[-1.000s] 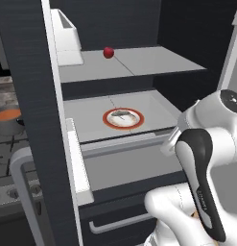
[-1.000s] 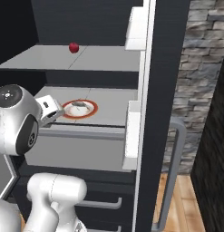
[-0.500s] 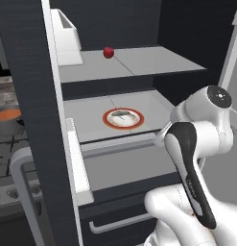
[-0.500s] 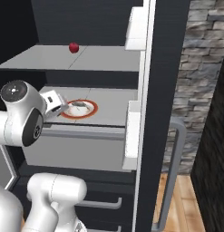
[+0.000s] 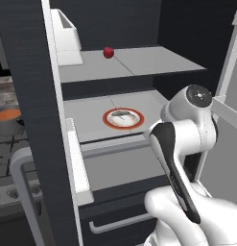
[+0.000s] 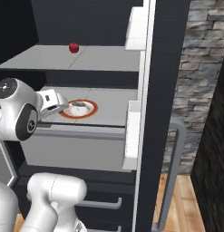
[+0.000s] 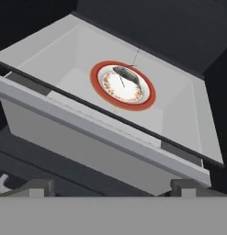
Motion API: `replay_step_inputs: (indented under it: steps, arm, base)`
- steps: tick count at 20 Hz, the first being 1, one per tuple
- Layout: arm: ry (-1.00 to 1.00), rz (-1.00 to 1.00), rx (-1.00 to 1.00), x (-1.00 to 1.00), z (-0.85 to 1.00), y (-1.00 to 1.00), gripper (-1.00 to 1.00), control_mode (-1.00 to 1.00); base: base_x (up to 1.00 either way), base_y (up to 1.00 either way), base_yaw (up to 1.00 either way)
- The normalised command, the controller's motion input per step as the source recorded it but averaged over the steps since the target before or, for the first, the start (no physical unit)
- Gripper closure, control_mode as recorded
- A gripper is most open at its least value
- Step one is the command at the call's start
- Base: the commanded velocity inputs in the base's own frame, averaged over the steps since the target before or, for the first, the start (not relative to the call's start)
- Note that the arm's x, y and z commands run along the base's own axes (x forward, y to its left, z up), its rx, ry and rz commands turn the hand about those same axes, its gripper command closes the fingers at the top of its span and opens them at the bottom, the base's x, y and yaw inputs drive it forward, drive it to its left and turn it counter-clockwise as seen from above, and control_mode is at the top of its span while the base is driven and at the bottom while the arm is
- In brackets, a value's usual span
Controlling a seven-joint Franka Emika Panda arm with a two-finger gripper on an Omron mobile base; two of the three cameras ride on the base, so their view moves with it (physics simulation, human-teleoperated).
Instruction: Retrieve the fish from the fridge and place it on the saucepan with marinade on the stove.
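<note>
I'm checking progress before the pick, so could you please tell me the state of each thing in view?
Tall black fridge: doors open.
Small grey-silver fish: lying on the orange-rimmed white plate, on the lower shelf.
Small red ball: resting on the upper shelf.
Grey metal saucepan: on the stove, holding orange-red marinade.
Gripper: open, empty, short of the fish.

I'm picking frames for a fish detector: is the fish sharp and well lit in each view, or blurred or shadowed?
Hand view: fish fairly crisp on the evenly lit plate, no glare. Left base view: fish small and soft, a grey smudge. Right base view: fish small, with the white arm close beside it.
</note>
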Motion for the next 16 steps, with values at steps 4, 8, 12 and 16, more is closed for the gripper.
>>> replay_step_inputs:
  steps: [4,8,12,16]
  arm:
    - [0.0,0.0,0.0,0.15,0.0,0.0,-1.0,-1.0]
    - [0.0,0.0,0.06,0.33,0.0,0.0,-1.0,-1.0]
    - [0.0,0.0,0.11,0.36,-0.04,0.0,-1.0,-1.0]
    - [0.0,0.0,0.13,0.41,-0.04,0.0,-1.0,-1.0]
  base:
    - [0.0,0.0,0.0]
    - [0.0,0.0,0.0]
    - [0.0,0.0,0.0]
    - [0.0,0.0,0.0]
